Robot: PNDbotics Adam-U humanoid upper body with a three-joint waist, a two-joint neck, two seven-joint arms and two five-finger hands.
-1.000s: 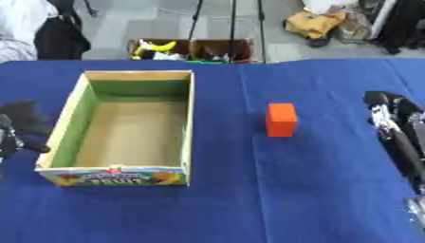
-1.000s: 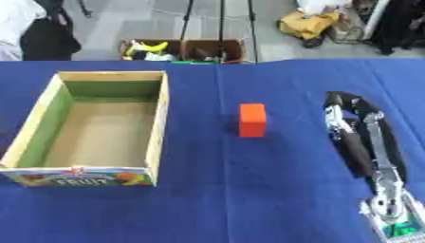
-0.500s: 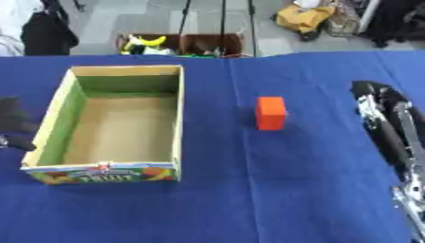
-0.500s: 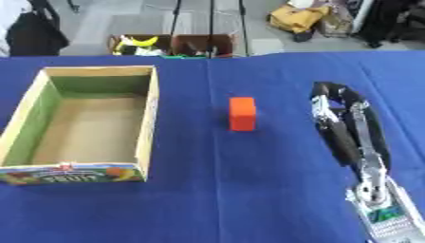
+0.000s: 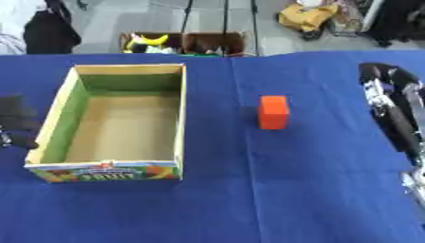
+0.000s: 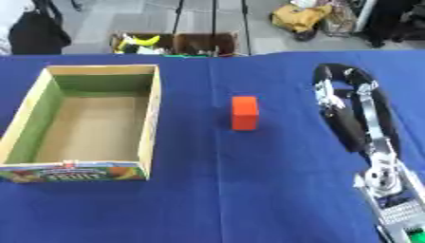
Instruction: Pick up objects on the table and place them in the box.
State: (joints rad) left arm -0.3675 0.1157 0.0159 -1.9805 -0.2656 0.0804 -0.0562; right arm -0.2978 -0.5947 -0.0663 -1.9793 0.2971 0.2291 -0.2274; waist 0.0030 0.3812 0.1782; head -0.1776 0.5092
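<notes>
An orange block (image 6: 244,113) stands on the blue tablecloth, right of the box and apart from it. The open cardboard box (image 5: 179,118) has green inner walls, a fruit print on its front, and nothing inside. My right hand (image 6: 338,90) is raised above the cloth to the right of the block, not touching it; its fingers are relaxed and hold nothing. The silver and black forearm runs back to the lower right corner. My left hand (image 5: 16,121) is a dark blurred shape at the left edge, just outside the box's left wall.
The blue table (image 5: 249,209) has bare cloth in front of the box and the block. Beyond its far edge, on the floor, stand two small cartons (image 5: 184,42) with yellow items, a yellow bag (image 6: 299,16) and stand legs.
The whole picture has shifted slightly, so the camera has moved. The block, the box and my left hand keep their places relative to one another; my right hand has moved up a little.
</notes>
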